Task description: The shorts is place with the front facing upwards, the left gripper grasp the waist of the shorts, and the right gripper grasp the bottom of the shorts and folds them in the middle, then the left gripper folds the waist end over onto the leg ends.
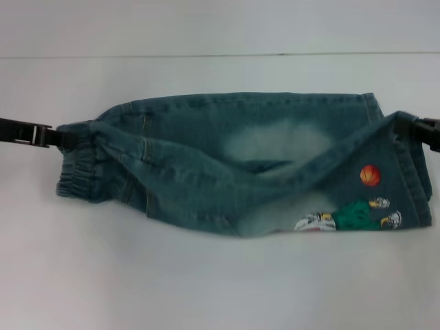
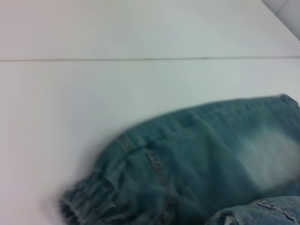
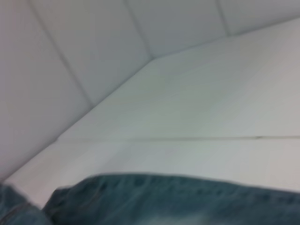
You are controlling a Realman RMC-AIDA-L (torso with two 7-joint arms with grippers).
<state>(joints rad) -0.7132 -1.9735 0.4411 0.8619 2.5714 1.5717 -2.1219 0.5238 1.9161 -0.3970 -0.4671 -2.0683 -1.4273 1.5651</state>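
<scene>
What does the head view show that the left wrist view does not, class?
Only the head view shows both grippers, left at the waistband, right at the leg end, plus the cartoon print. Only the left wrist view shows the waistband gathers close up. Both share the shorts on the white table.

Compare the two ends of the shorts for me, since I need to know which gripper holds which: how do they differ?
The waist end is gathered, elastic and plain, held by the left gripper. The leg ends are flat and stitched, carry the cartoon print, and are held by the right gripper. Both are faded denim, each lifted at one corner.
</scene>
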